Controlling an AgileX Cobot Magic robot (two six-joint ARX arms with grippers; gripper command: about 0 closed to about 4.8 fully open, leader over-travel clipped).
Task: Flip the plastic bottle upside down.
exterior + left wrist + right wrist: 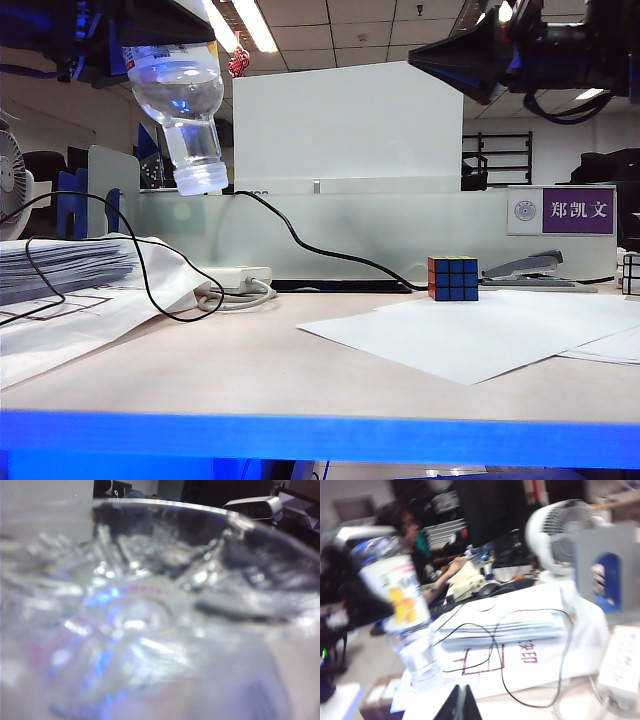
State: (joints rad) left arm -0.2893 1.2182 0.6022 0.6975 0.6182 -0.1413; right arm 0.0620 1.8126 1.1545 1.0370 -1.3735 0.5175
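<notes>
The plastic bottle [185,95] hangs high above the table's left side, tilted, with its clear cap [201,180] pointing down. Its upper end sits in my left gripper [160,38], which is shut on it at the top edge of the exterior view. In the left wrist view the bottle's ribbed clear base [145,615] fills the picture and hides the fingers. The right wrist view shows the bottle [405,605] with its pale label and orange fruit, and the dark left gripper [360,605] beside it. My right gripper [418,60] [461,702] is shut and empty, high on the right, well apart from the bottle.
A Rubik's cube [453,278] and a stapler [525,266] stand at the back right. White sheets [470,335] lie in front of them. A power strip [235,278], a looping black cable [150,290] and a paper stack [60,265] lie left, under the bottle.
</notes>
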